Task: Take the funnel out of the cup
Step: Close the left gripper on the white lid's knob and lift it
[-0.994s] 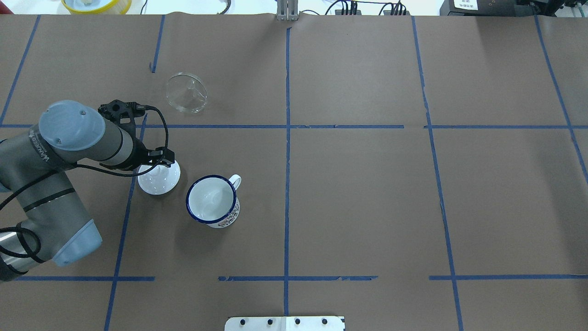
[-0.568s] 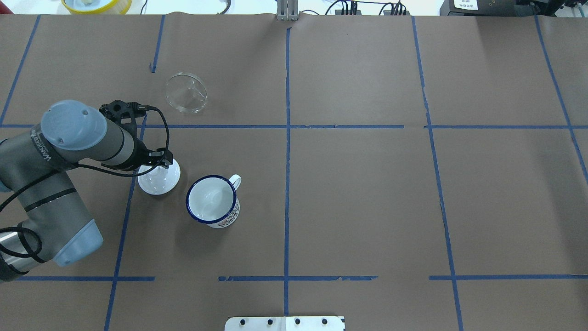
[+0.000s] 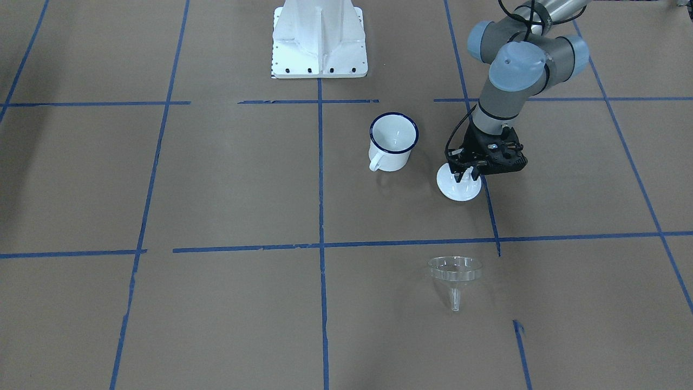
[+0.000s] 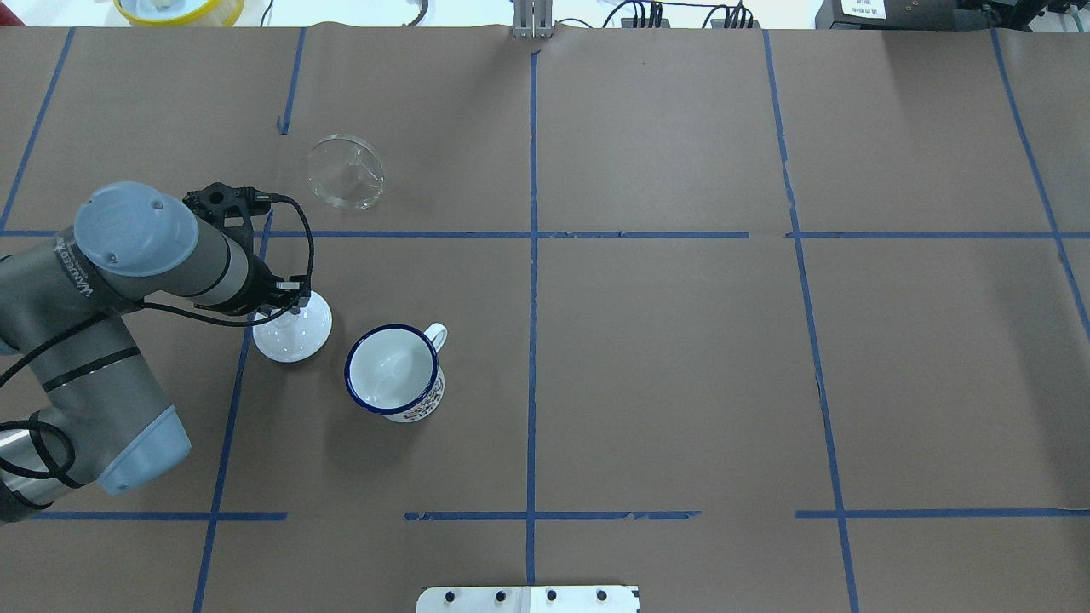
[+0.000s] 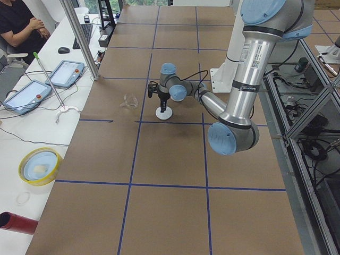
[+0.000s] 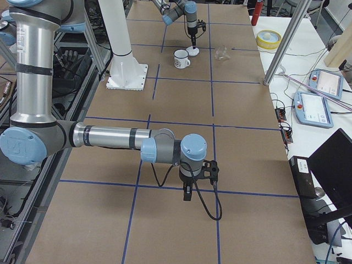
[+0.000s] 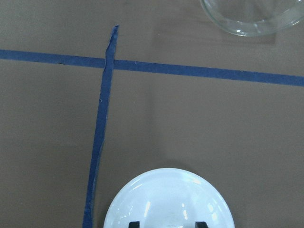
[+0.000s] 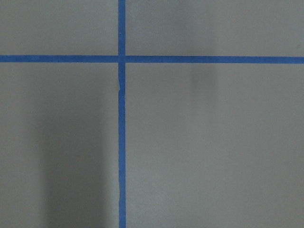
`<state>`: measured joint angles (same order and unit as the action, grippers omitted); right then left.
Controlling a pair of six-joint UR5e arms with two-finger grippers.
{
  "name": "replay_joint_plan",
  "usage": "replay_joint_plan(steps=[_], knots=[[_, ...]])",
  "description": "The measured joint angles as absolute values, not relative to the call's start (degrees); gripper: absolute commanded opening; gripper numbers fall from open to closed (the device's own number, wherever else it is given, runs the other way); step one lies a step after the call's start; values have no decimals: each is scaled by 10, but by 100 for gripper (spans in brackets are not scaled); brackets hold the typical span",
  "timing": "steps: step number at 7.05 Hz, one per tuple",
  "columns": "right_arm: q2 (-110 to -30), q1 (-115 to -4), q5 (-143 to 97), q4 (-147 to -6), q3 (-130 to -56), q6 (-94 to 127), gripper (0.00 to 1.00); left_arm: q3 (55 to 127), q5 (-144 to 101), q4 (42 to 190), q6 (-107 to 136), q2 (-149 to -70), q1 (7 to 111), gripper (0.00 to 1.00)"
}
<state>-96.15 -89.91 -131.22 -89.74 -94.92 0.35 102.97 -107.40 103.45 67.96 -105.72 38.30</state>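
**Already out: the funnel stands on the counter, well apart from the cup**

Little of the writing can be read. The grey sleeve of the left arm (image 4: 128,255) carries a line of dark letters, too small to make out. The cup (image 4: 394,371) has a dark print low on its side, also unreadable.

By count there is one funnel, one cup, one lid and two arms.

The clear funnel (image 4: 345,172) stands upright on the brown counter (image 4: 681,358). It sits on the far side of a blue tape line (image 4: 426,234) from the cup, further from the robot. The white cup with its dark blue rim stands upright, its handle pointing away from the robot. A round white lid (image 4: 294,336) lies flat just beside it, on the robot's left, not touching it.

The left claw (image 3: 465,177) hangs over the lid, pointing straight down. In the left wrist view its two dark fingers (image 7: 134,224) stand apart, with the white of the lid between them. Whether they touch the lid cannot be told.

The right claw (image 6: 187,193) shows only in the side view, over bare counter well away from everything else. Whether it is apart or together cannot be told.
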Motion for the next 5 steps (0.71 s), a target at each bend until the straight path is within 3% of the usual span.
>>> replay_joint_plan(steps=[1, 2, 5], knots=[[-962, -899, -1312, -897, -949, 4, 100, 1031, -1074, 1030, 680, -1058, 383, 19], [-962, -899, -1312, -897, -949, 4, 100, 1032, -1074, 1029, 680, -1058, 383, 0], [-962, -899, -1312, -897, -948, 4, 100, 1061, -1075, 986, 677, -1064, 385, 0]])
